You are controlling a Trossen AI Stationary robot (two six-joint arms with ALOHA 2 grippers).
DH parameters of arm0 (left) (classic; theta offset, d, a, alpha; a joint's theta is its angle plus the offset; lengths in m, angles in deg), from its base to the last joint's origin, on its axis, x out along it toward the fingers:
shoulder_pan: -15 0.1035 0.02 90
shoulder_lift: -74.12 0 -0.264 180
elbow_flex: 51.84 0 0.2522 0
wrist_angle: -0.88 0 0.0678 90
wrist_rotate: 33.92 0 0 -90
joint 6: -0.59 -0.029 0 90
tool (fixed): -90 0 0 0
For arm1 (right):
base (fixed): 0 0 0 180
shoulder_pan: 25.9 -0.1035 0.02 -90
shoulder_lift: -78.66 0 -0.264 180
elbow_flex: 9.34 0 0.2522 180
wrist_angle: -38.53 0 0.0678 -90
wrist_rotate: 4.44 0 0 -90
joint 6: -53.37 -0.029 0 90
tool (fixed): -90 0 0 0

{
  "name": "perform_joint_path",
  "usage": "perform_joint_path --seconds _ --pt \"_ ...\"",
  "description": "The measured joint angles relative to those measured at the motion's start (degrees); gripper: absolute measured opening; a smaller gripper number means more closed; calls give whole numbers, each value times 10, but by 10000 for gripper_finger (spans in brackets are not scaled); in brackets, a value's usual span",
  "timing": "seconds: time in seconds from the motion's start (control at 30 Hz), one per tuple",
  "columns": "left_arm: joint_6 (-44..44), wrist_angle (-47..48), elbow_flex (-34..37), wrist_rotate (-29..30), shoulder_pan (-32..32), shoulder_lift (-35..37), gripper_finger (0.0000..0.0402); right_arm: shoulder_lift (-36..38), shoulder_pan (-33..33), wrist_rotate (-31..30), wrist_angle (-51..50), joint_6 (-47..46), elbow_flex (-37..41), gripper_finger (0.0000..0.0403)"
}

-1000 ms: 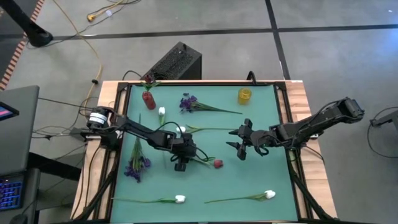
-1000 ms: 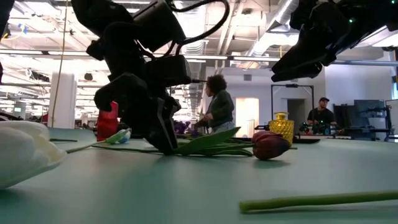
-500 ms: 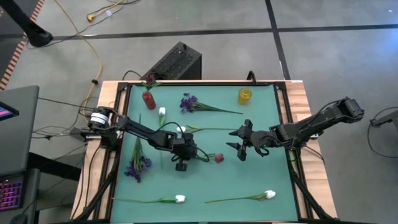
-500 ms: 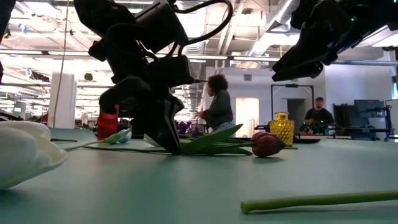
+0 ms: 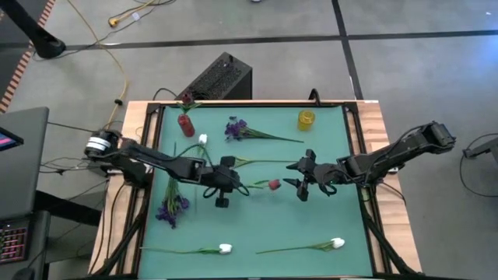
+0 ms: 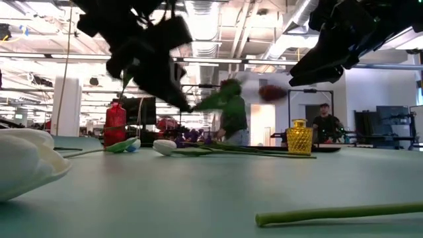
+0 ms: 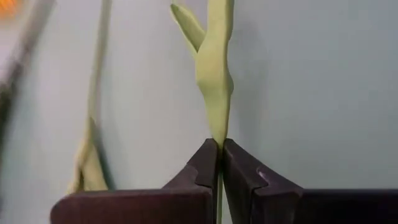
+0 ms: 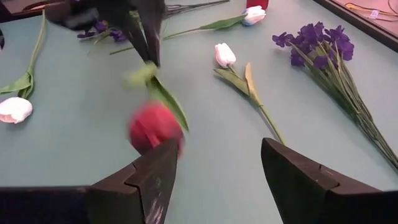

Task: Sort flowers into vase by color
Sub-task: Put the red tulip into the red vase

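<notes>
My left gripper (image 5: 231, 183) is shut on a red tulip (image 5: 273, 184) and holds it above the middle of the green table. The tulip's bloom (image 8: 154, 127) hangs just in front of my right gripper (image 8: 217, 163). That gripper stands open to the bloom's right (image 5: 299, 183) with nothing between its fingers. A red vase (image 5: 185, 124) stands at the far left and a yellow vase (image 5: 306, 119) at the far right. White tulips (image 5: 225, 249) (image 5: 337, 243) and purple flowers (image 5: 233, 128) (image 5: 171, 208) lie flat on the table. My left gripper pinches the red tulip's green stem (image 7: 217, 127) between its two fingertips, just below a leaf. The fingers slant down from the table's left. The stem runs on past them toward the right gripper. The tulip is lifted clear of the table, with its stem about level (image 6: 215, 100).
Two more white tulips (image 5: 202, 140) (image 5: 227, 162) lie under and beyond the left arm. A black box (image 5: 222, 78) stands behind the table's far edge. People stand in the room behind the table (image 6: 324, 122).
My left gripper has shut on the red tulip's stem. It has risen and drawn a little toward the far edge. The tulip lay on the table; it is now lifted clear, with its bloom up near the right gripper.
</notes>
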Motion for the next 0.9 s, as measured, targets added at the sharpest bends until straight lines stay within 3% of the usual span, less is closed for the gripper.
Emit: perform_joint_path --seconds 0.37,0.6,0.73,0.9 --pt "-12 -344 102 -64 1 66 0 0 5 -1 23 24 0 260" --pt "19 -455 105 -65 1 66 0 -17 9 -1 92 38 0 260" --pt "43 -524 105 -63 -2 63 0 -69 9 -1 197 96 0 260" --pt "74 -593 104 -45 -5 46 0 -157 10 21 412 208 0 260"
